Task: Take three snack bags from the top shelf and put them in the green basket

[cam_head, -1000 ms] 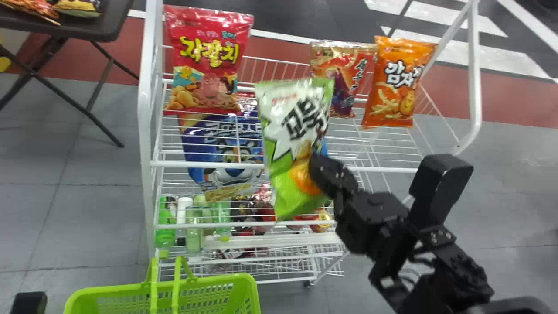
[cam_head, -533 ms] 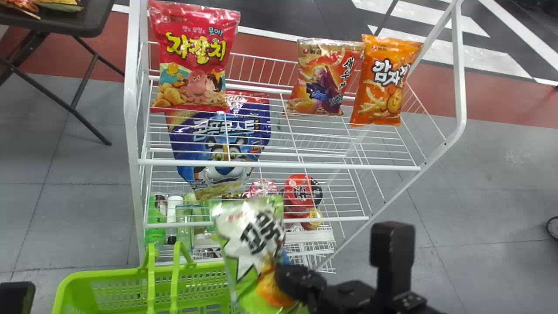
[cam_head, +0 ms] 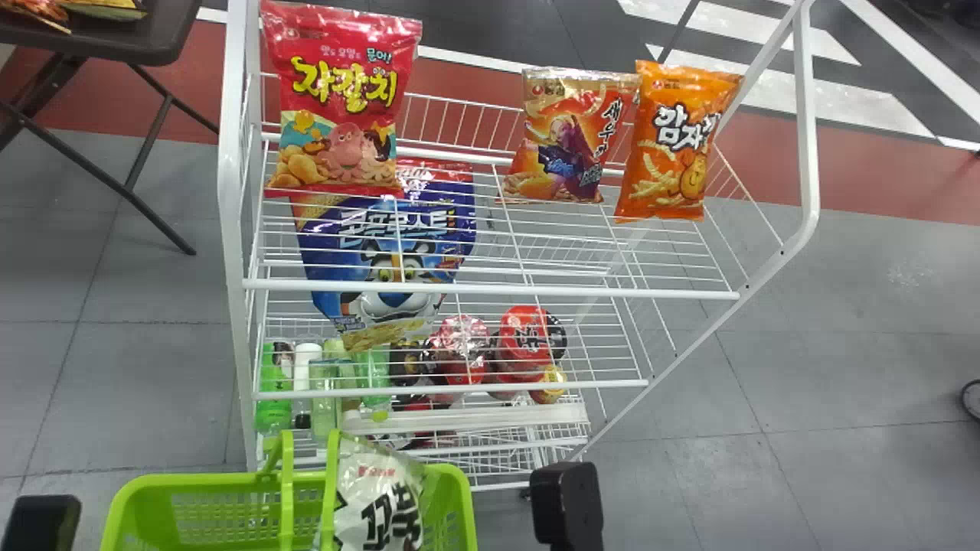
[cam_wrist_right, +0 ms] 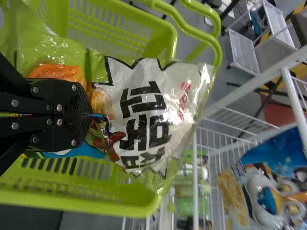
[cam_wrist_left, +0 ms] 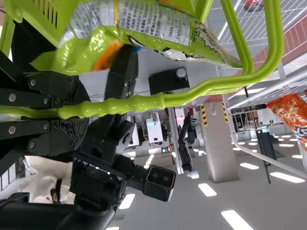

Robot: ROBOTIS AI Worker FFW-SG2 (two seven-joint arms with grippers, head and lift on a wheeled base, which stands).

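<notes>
Snack bag (cam_head: pixel 377 497) has come lower, pinched in my right jaws; left jaws clamp basket handle (cam_wrist_left: pixel 139 104), grey floor (cam_head: pixel 865 367) beyond.

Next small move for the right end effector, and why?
I'd probably lower the right end effector slightly, then release. It pinches the green-and-white snack bag over the green basket, but the bag's upper end extends past the rim. The left end effector grips the handle, which should help steady things.
</notes>
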